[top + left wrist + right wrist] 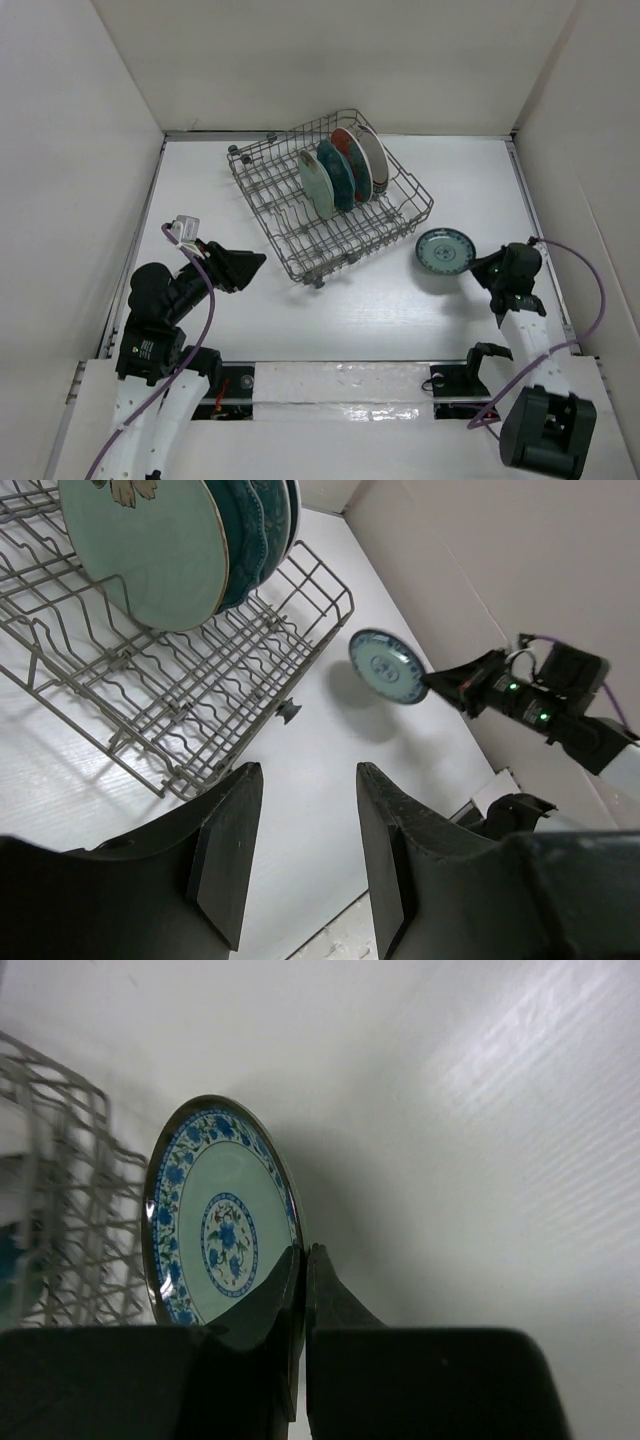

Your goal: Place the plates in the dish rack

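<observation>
Right gripper (303,1260) is pinched shut on the lower rim of the teal ringed plate (215,1220), which is held tilted in the air just off the right corner of the dish rack (262,222), not touching it. Left gripper (307,780) is partly open with nothing in it, parked near the rack's near-left side.

Four plates stand in the tines: the mint plate (315,186), the dark teal plate (336,172), the red floral plate (361,160) and a pale one behind it. I'd lift clear of the rack wall first, turn the plate parallel to those four, then lower it straight into a free slot on the mint plate's open side. It's only a thin rim grip, so no quick swings.

The right wrist view confirms the grip but blurs the rack. The left wrist view gives me the bare tines and the plate's shadow on the counter (350,320), which suggests it's lifted.
</observation>
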### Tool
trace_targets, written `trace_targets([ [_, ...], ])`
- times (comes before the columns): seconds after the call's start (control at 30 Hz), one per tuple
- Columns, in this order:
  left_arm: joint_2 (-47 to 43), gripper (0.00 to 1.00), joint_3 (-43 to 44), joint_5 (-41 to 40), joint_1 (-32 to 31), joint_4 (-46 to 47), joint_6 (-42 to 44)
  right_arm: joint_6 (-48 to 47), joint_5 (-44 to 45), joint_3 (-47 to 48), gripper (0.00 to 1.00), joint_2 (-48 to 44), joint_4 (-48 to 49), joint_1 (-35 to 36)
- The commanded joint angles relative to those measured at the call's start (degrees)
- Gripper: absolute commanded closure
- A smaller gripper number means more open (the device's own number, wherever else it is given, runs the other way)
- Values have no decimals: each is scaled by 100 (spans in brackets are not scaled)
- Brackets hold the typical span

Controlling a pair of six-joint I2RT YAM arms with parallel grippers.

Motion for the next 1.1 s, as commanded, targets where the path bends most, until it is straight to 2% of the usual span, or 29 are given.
trace_targets([
  [0.0,17,60,62,54,28,276,93,-185,800,908,100,-811,-600,9],
  [0.13,43,60,70,54,28,276,101,-440,652,1917,100,-1234,-602,368],
  [0.23,52,60,53,54,28,328,136,-677,807,2428,100,-858,-251,1508],
  [0.27,70,60,44,54,28,337,145,-930,1035,2874,100,-665,-137,2495],
  [0.3,96,60,44,54,28,337,145,-1072,1334,3122,100,-193,-110,3062],
  [0.33,113,60,44,54,28,329,145,-1256,2250,3386,100,81,-101,3668],
  [0.37,114,60,53,54,28,329,163,-1728,2799,3997,100,388,-118,4266],
  [0.4,114,60,53,54,28,311,154,-2002,3318,4343,100,1096,-136,5307],
  [0.43,96,60,44,54,28,302,154,-2301,4236,4712,100,1512,-171,5701],
  [0.47,79,60,53,54,28,302,145,-2808,4576,5124,100,1952,-363,5974],
  [0.5,52,60,44,54,28,285,145,-3013,4806,6007,100,2417,-512,6168],
  [0.53,35,60,44,54,28,293,137,-3216,5043,6477,100,3318,-679,6397],
  [0.6,17,60,53,54,28,285,137,-3726,5186,7365,100,4158,-1145,6565],
  [0.67,8,60,62,54,28,259,137,-4400,5772,8883,100,5596,-1434,6750],
  [0.7,-1,60,70,54,28,258,128,-4587,5775,8890,100,5603,-1437,6751],
  [0.73,-1,60,70,54,28,250,128,-4798,6053,9525,100,5934,-1489,6751],
  [0.8,-36,60,79,54,28,241,128,-5255,6266,10109,100,6752,-1647,6751],
  [0.87,-44,60,105,54,28,215,110,-5623,6416,10575,100,7244,-1561,6751],
  [1.07,-132,61,202,54,28,83,31,-6074,6382,10718,100,7800,-1077,6751],
])
